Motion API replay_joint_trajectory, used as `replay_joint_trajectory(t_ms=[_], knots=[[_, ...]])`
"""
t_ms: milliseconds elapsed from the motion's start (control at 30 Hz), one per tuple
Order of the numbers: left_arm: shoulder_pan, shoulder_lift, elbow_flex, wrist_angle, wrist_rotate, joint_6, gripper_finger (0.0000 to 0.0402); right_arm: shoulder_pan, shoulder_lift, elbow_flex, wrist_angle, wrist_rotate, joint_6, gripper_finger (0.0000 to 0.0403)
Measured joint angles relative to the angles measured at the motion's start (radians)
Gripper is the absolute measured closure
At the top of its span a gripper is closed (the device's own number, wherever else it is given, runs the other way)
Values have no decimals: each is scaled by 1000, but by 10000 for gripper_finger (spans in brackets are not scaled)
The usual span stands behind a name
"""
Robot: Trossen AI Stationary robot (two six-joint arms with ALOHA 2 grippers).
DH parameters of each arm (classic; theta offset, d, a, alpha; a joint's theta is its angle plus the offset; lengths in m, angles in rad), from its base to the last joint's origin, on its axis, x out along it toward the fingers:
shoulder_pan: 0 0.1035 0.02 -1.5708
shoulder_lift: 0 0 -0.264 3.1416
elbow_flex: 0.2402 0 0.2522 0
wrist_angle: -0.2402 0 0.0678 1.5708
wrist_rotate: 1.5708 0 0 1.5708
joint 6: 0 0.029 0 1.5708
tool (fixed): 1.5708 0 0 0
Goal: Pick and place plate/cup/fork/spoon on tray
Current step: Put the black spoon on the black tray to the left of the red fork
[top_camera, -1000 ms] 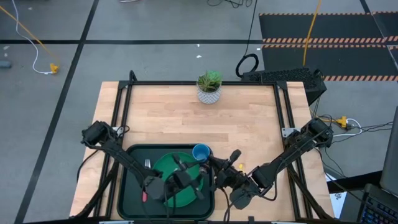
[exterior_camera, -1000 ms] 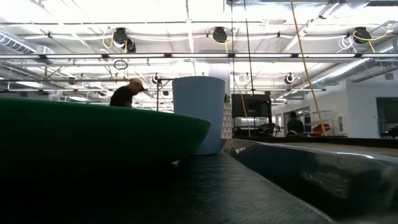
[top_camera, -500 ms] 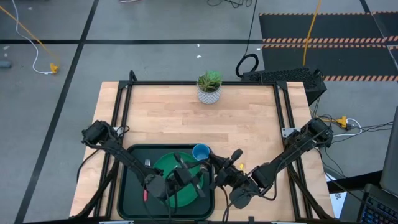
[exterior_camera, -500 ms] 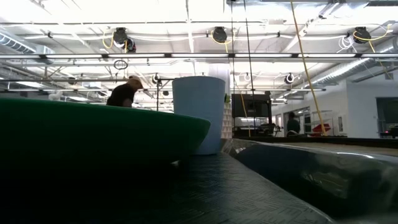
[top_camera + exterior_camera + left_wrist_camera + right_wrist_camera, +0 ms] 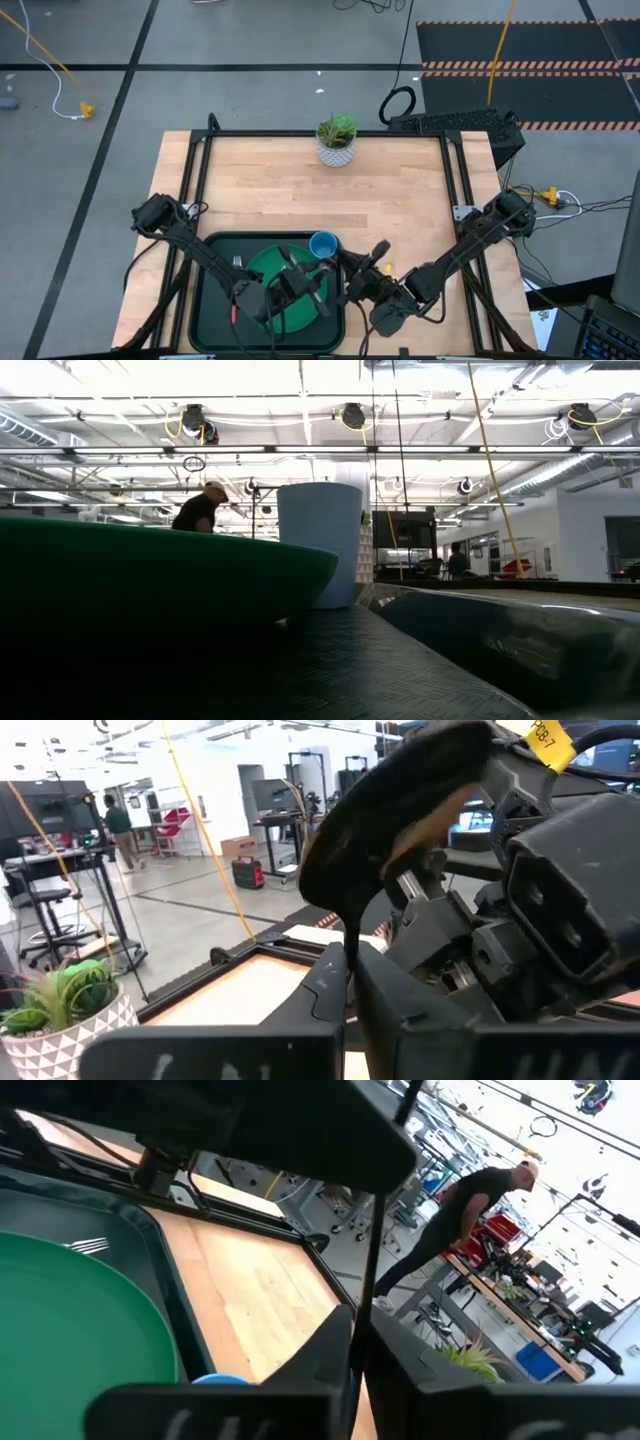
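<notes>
Tray [image 5: 210, 300]: sits at the table's near edge, under both arms. Plate [image 5: 265, 268] lies flat inside it, right of centre; cup [image 5: 323, 244] stands upright at the tray's far right corner, just beside the plate. Fork [image 5: 236, 285] lies in the tray left of the plate, tines away from the robot, mostly hidden by the left arm. Spoon not located; possibly hidden under the arms.

Left gripper [image 5: 298, 290] hovers high over the plate; fingers pinched shut. Right gripper [image 5: 352, 268] reaches toward the tray's right rim, near the cup; fingers nearly shut. Plant pot [image 5: 336, 150] at the table's far edge, well apart.

Judgement: most pieces appear placed; spoon likely the remaining item.
</notes>
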Motion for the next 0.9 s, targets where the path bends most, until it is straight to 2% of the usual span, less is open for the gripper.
replay_joint_trajectory(t_ms=[100, 367, 533, 633, 900], knots=[[-9, -3, 0, -1, 7, 2, 395, 9, -6, 0, 3, -7, -1, 353], [-53, -48, -1, -5, 49, 53, 396, 39, -63, 0, 2, -209, 0, 240], [-86, -78, -1, -53, 93, 86, 392, 67, -96, 0, -1, -238, 0, 204], [-101, -102, -1, -122, 186, 79, 397, 89, -116, 0, -23, -275, 5, 196], [-91, -141, -1, -282, 532, 26, 392, 86, -146, 0, -60, -639, 112, 183]])
